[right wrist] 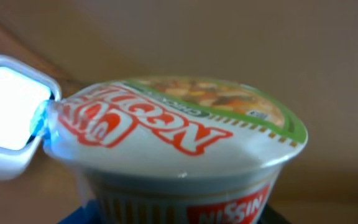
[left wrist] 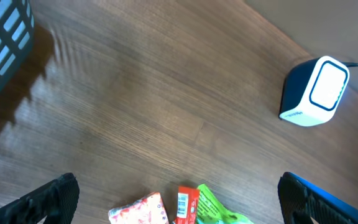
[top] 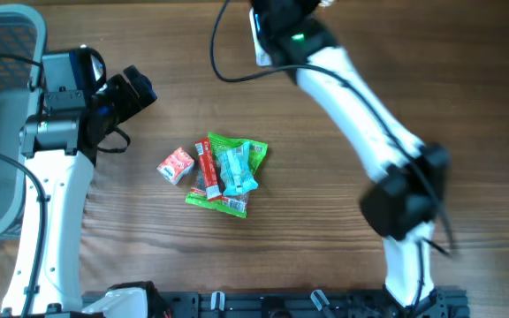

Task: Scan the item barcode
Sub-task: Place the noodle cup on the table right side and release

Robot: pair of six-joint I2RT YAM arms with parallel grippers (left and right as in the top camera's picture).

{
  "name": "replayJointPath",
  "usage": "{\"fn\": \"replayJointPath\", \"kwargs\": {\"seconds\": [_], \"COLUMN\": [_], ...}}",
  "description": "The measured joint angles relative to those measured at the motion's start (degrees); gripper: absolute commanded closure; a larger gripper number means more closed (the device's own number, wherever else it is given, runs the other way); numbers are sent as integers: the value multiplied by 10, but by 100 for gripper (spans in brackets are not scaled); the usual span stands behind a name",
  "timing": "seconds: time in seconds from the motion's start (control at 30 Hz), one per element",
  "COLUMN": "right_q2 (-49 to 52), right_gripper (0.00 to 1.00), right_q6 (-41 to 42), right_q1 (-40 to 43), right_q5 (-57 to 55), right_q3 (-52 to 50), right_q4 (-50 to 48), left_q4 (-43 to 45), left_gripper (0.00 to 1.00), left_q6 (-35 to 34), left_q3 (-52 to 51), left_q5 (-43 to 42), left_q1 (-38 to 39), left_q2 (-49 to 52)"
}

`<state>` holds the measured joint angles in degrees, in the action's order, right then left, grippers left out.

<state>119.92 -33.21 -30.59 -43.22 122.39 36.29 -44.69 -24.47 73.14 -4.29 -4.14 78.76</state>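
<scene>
Left claw spread wide, right claw at noodle cup beside scanner, grip unclear

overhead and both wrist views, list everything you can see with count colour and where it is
scanner: one, white and dark blue, far side of the table, window lit
noodle cup: one, white with red lettering and a green rim, right beside the scanner, close to the right wrist camera
small packet: one, red and white, middle of the table, left of the pile
snack pile: about three overlapping packets, red, green and blue, middle of the table
basket: one, grey, far left edge
table: one, brown wood
left fingers: two, black, wide open above the packets, holding nothing
right arm: one, white and black, reaching to the scanner
</scene>
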Motion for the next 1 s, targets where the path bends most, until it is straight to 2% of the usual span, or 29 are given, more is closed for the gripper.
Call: {"fn": "replayJointPath", "kwargs": {"seconds": [0.1,0.23,0.33,0.43,0.5,0.57,0.6,0.63,0.73,0.83,0.93,1.0], "right_q2": [-102,-107,-102,-95,-95,-94,-94,-94,-94,-94,-98,-118], "right_gripper": [60,61,59,58,57,43,32,15,0,1,2,3], "right_q6": [119,206,229,236,238,238,238,241,241,242,242,242], "right_q1": [49,196,307,356,368,377,381,382,382,382,382,382], "right_q5": [127,315,402,429,438,439,438,434,431,431,438,492], "right_q3": [10,-10,-116,-224,-292,-346,-368,-379,-390,-375,-284,-215], "right_q4": [214,369,376,343,285,248,233,225,214,246,306,336], "left_q4": [-1,-1,-1,-1,-1,-1,-1,-1,-1,-1,0,-1], "left_gripper": [0,0,0,0,0,0,0,0,0,0,0,0], "left_q6": [0,0,0,0,0,0,0,0,0,0,0,0], "left_q3": [0,0,0,0,0,0,0,0,0,0,0,0], "left_q5": [0,0,0,0,0,0,0,0,0,0,0,0], "left_q1": [0,0,0,0,0,0,0,0,0,0,0,0], "left_q2": [0,0,0,0,0,0,0,0,0,0,0,0]}}
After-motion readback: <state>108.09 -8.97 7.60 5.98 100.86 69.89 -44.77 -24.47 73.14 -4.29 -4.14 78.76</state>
